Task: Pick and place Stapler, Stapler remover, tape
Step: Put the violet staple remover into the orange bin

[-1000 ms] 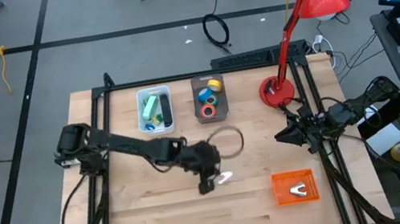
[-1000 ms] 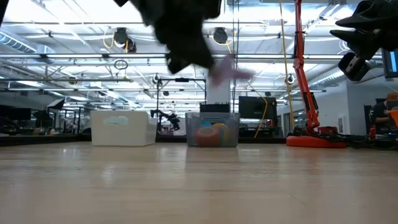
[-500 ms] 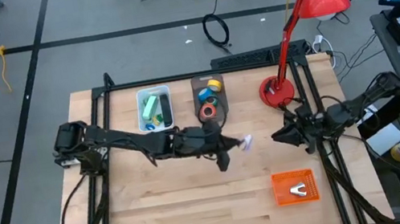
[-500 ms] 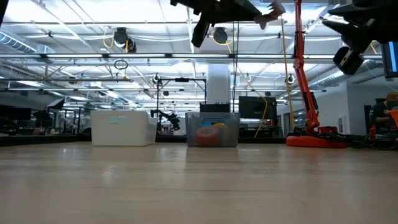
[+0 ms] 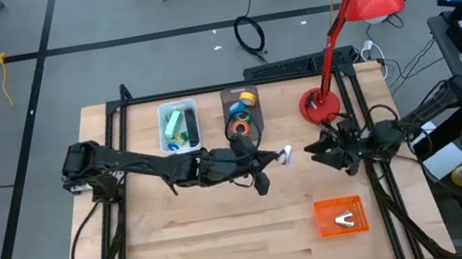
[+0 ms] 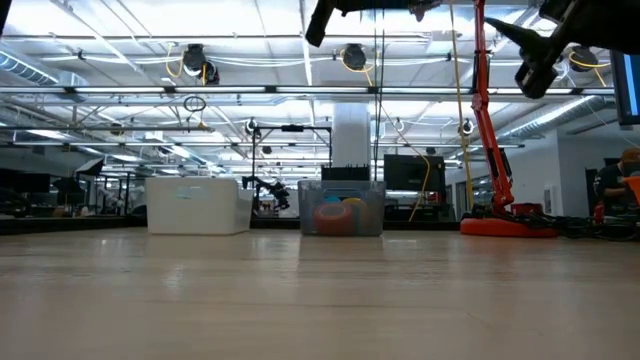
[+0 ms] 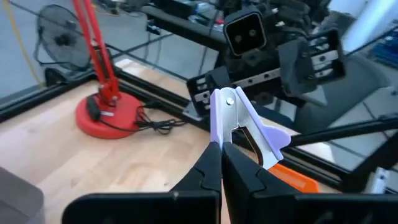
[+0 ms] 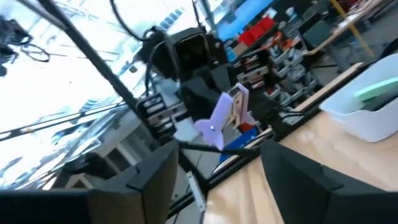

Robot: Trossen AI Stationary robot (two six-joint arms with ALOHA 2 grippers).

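Observation:
The purple stapler remover (image 7: 244,122) is up in the air over the table's middle, with my left gripper (image 5: 263,169) shut on it. My right gripper (image 5: 313,151) stands open just to its right, facing it, fingers (image 7: 200,94) spread on either side beyond it without touching. The same remover (image 8: 222,116) shows ahead of the open fingers in the right wrist view. A green stapler (image 5: 174,122) lies in the white bin (image 5: 166,140). Tape rolls (image 5: 243,127) lie in the clear bin (image 5: 225,102). My left gripper pinches one end of the stapler remover (image 7: 224,142) between its two fingertips. The fingers reach about level from the table's left. The remover sticks out past them toward my right gripper, its metal end (image 7: 226,99) farthest out, lifted clear of the table.
An orange tray (image 5: 340,217) with a small white thing in it lies at the near right. A red desk lamp (image 5: 319,105) stands at the far right, its base and cord near my right arm. Bare wood lies at the near left.
My left gripper has risen and gone toward the table's right and far side with the stapler remover, carrying it well above the table toward my right gripper. My right gripper has opened its fingers wide and edged toward the remover.

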